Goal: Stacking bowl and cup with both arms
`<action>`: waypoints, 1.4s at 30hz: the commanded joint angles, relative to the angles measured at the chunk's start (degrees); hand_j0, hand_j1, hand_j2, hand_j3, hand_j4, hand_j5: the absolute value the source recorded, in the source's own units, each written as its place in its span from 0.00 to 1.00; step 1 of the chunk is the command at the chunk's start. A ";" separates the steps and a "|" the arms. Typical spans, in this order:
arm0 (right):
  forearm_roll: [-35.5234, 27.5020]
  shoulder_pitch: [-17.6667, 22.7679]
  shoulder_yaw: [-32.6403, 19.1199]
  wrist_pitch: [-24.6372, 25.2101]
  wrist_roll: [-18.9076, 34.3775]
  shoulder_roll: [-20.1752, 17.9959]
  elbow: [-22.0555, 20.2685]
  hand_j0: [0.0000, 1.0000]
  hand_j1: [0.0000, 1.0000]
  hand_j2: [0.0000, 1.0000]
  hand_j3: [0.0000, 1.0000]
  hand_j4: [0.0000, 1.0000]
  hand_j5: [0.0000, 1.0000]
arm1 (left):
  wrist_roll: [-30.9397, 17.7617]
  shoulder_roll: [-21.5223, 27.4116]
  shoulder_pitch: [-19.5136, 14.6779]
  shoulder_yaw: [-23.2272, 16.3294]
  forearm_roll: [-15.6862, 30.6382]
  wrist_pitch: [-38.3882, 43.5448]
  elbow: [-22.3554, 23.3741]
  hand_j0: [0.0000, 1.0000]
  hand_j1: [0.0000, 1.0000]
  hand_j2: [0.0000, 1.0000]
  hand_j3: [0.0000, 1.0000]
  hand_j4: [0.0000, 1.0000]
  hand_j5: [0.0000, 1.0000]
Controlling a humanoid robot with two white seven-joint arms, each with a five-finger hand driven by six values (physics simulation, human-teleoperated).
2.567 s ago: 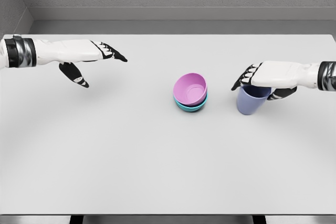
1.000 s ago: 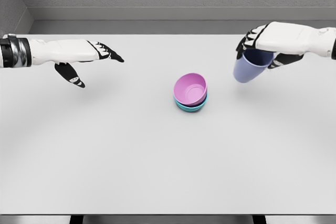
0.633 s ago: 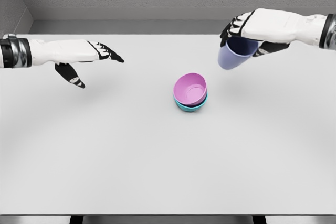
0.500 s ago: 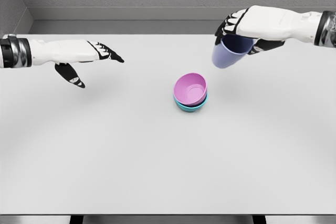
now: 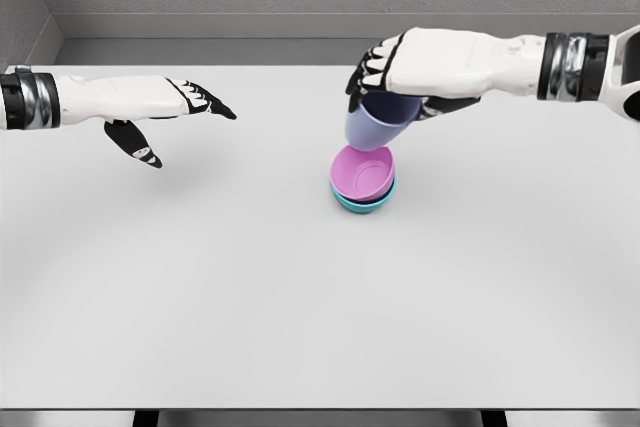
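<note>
Cup [image 5: 379, 125], lavender-blue, is gripped from above at its rim by the right hand [image 5: 425, 65], whose fingers are curled around it. It is held tilted just above the pink bowl [image 5: 362, 171], which is nested in a teal bowl [image 5: 360, 204] near the middle of the white table [image 5: 300, 307]. Well apart, the left hand [image 5: 165, 107] is held over the table's left side, fingers extended and grasping nothing.

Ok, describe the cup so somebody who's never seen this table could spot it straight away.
On the white table, look just beyond the middle, where a pink bowl sits nested in a teal bowl. The cup hangs right above them, gripped from above by the right hand. It alone is lavender-blue, taller, and off the table.
</note>
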 commanded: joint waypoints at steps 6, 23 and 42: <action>-0.43 0.70 2.97 0.22 -0.06 0.65 -3.75 0.56 0.56 0.56 0.56 0.56 0.56 | 0.02 0.04 0.00 0.06 0.35 0.15 0.00 1.00 1.00 1.00 1.00 1.00 1.00; 0.36 2.90 4.02 0.22 -0.06 1.71 3.82 0.56 0.56 0.56 0.56 0.56 0.56 | 0.02 0.04 0.00 0.06 0.35 0.15 0.00 1.00 1.00 1.00 1.00 1.00 1.00; 0.53 3.52 3.94 0.22 -0.06 2.06 6.63 0.63 0.63 0.63 0.63 0.63 0.63 | 0.02 0.04 -0.09 0.06 0.35 0.15 0.00 1.00 1.00 1.00 1.00 1.00 1.00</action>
